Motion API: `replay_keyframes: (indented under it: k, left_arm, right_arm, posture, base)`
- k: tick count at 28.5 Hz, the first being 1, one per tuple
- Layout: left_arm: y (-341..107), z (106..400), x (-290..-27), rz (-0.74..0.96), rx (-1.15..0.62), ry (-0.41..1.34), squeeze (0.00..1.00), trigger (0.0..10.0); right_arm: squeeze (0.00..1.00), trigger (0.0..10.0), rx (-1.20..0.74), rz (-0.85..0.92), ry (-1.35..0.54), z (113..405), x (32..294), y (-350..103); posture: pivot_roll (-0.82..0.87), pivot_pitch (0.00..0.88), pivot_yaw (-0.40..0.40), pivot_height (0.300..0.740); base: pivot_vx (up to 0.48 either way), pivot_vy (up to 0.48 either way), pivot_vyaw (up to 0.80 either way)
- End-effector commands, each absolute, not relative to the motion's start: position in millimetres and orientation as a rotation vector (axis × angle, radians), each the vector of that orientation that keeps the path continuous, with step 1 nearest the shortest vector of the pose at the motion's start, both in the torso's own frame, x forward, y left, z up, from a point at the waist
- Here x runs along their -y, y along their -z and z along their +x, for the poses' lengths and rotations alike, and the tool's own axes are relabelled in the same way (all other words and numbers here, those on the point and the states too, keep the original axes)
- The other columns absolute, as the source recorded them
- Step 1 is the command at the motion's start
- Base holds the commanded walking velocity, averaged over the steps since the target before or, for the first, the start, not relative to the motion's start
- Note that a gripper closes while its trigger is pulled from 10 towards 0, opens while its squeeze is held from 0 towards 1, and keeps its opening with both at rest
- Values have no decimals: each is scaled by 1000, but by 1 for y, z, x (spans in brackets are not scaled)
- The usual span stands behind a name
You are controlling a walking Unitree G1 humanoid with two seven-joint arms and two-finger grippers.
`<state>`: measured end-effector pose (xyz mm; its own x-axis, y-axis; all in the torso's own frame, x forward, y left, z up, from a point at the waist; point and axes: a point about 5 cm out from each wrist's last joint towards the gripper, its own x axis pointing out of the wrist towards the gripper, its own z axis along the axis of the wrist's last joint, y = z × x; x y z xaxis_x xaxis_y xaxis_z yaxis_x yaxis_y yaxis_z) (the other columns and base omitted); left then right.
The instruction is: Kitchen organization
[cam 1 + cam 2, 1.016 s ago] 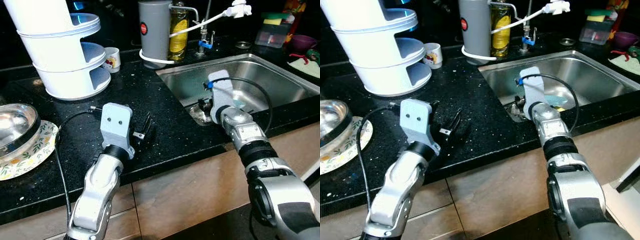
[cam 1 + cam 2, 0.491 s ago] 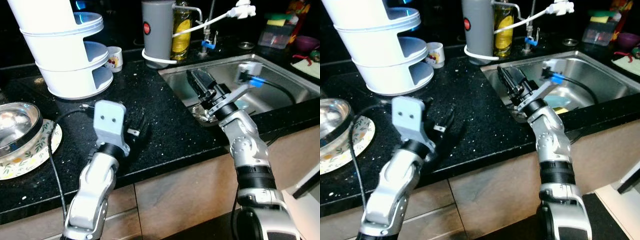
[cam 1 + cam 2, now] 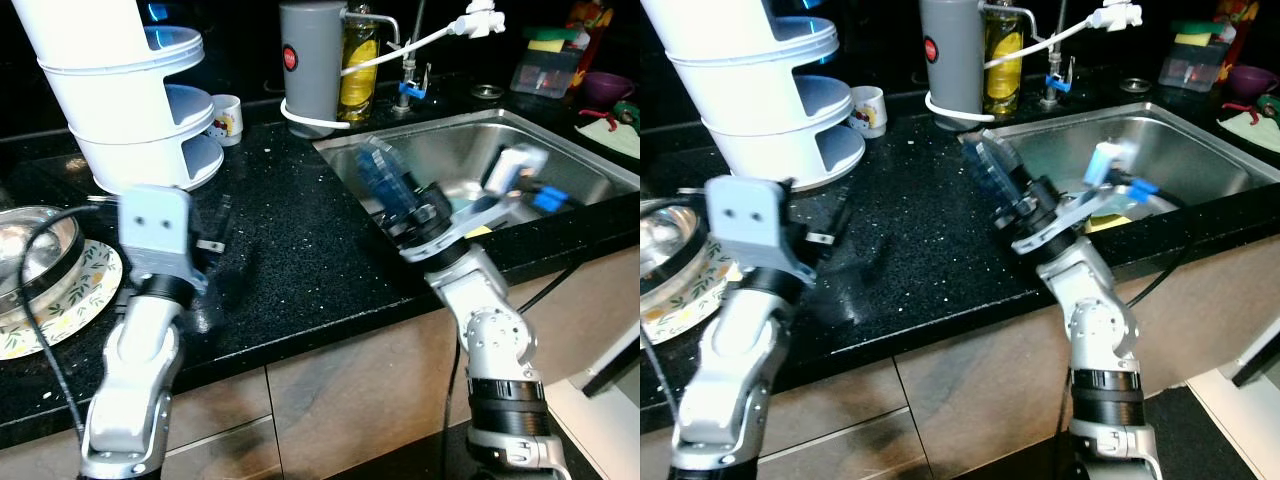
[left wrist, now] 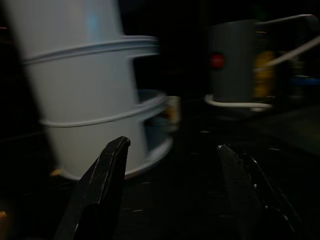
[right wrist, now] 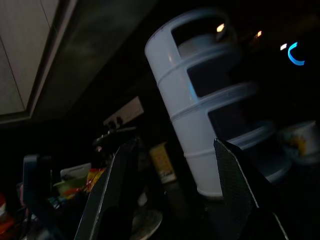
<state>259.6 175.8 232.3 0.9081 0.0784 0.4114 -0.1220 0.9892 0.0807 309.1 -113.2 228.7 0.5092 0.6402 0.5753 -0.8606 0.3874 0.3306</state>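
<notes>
My left gripper hovers low over the black counter, open with nothing between its fingers. It points at the white tiered rack, which the left wrist view shows close ahead. A steel bowl rests on a floral plate at the far left. My right gripper, blurred, is raised above the sink's left rim and points left and up; it is open and holds nothing. The right wrist view shows the rack between its fingers.
A grey canister and a yellow oil bottle stand at the back beside the steel sink. A small mug sits behind the rack. A white tap hose reaches over the sink. Containers crowd the far right.
My right gripper has swung up out of the sink and now points left over the counter. My left arm has shifted left, toward the rack and the bowl.
</notes>
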Motion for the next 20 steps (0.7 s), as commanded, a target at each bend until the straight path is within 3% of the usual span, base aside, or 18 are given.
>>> replay_keyframes:
  k: [1, 3, 9, 17, 20]
  left_arm:
    - [-232, 257, -185, 137, 408, -155, 0, 10000]
    - [-235, 255, -193, 152, 419, -189, 0, 10000]
    - [-252, 259, -201, 189, 460, -192, 0, 10000]
    - [-304, 270, -221, 474, 509, -40, 0, 10000]
    - [-317, 273, -231, 449, 516, 20, 0, 10000]
  right_arm:
    - [0, 10000, 375, 659, -1009, 306, 109, -229]
    - [0, 10000, 369, 770, -1157, 287, 96, -232]
    - [0, 10000, 367, 892, -1306, 267, 86, -232]
    - [0, 10000, 300, 803, -1349, 262, 75, -219]
    - [0, 10000, 275, 767, -1337, 262, 73, -219]
  posture:
    - [98, 0, -1, 740]
    - [99, 0, -1, 740]
    - [106, 0, 2, 740]
    - [104, 0, 17, 740]
    - [106, 0, 15, 740]
  base:
    - [0, 0, 494]
    - [0, 0, 800]
    - [0, 0, 800]
    - [0, 0, 800]
    - [0, 0, 735]
